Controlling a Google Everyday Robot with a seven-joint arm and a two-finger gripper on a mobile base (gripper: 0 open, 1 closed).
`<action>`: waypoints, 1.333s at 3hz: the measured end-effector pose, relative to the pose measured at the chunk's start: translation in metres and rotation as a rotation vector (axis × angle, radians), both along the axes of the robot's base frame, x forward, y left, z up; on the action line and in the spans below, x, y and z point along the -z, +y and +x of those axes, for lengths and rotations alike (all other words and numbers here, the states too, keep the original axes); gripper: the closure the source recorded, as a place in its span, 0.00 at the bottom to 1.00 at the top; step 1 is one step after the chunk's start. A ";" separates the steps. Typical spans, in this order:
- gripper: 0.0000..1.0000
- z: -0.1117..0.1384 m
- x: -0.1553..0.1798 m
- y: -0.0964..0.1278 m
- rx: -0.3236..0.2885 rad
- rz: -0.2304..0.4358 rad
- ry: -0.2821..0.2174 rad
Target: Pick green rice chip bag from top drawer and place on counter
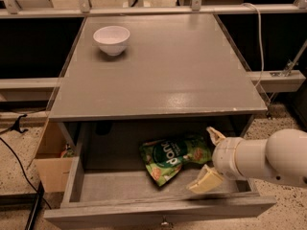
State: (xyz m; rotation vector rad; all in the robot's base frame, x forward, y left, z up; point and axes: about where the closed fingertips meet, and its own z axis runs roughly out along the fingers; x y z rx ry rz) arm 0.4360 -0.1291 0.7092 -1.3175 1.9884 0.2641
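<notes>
Currently lying in the top drawer [115, 186], lower middle of frame: green rice chip bag [173, 155], long axis running roughly left to right. Gripper [210, 157] is hovering just right of it, fingers spread apart, seemingly bracketing the bag's right end. Counter [168, 71] is sitting above.

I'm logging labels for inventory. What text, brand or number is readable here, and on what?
Green rice chip bag, in the top drawer: white lettering on its dark round logo, too blurred to read.
White bowl and counter: no text.
Gripper, open at the bag's right end: no text.
</notes>
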 end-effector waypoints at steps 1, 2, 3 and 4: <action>0.00 0.003 0.013 0.001 -0.022 -0.186 -0.046; 0.00 0.007 0.016 0.008 -0.021 -0.194 -0.042; 0.00 0.009 0.018 0.001 -0.045 -0.189 -0.083; 0.19 0.015 0.022 -0.005 -0.080 -0.206 -0.133</action>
